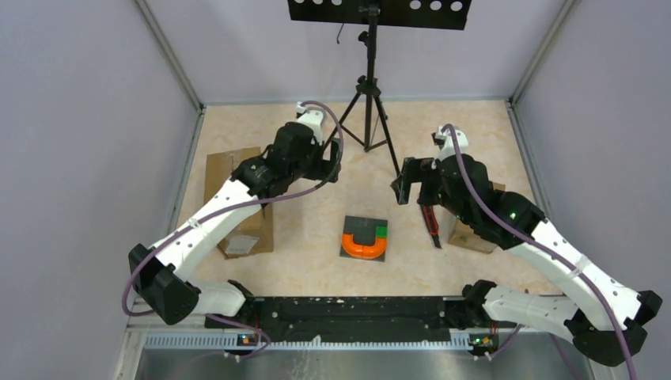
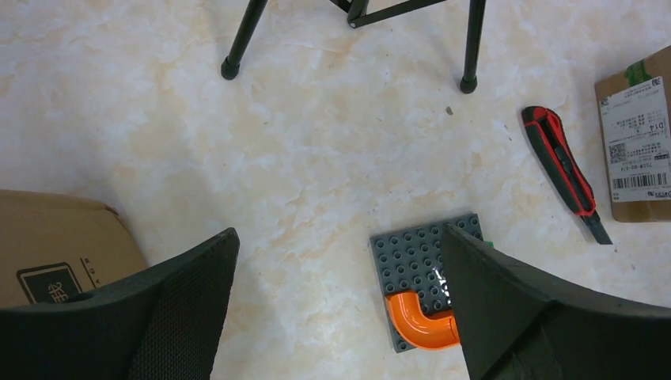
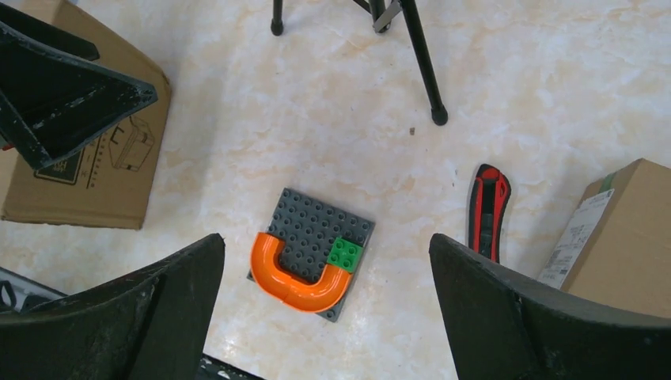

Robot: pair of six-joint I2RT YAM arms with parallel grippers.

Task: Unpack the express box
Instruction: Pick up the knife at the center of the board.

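Taking the overhead view as a dial, with twelve o'clock at the far wall, the large flat brown cardboard box (image 1: 220, 170) lies at nine o'clock on the beige marble-patterned tabletop (image 1: 316, 229). It is closed, and the left arm reaches across over it. A white printed label (image 1: 237, 246) sits at its near end.

The left gripper (image 2: 339, 236) hangs above the table at about eleven o'clock. Its black fingers (image 2: 186, 305) are spread wide with nothing between them.

The black metal tripod stand (image 1: 368, 103) stands at twelve o'clock, with its feet on the tabletop.

At the centre of the dial lies a square grey studded baseplate (image 1: 360, 227). An orange U-shaped plastic track piece (image 1: 364, 249) sits on it, its open end facing twelve o'clock, and a small green brick (image 1: 382, 234) sits at the tip of its three o'clock arm.

The right gripper (image 3: 325, 237) is raised at about one o'clock, its pincer equally wide and holding nothing.

Below it, at three o'clock from the baseplate, a red and black utility knife (image 1: 431, 222) lies on the table, running roughly twelve to six.

Just beyond the knife at three o'clock, and apart from it, rests the smaller brown cardboard express box (image 3: 629, 237), closed. It carries a white shipping label with barcodes (image 2: 637, 146). The right arm crosses over part of it in the overhead view, and neither gripper touches it.
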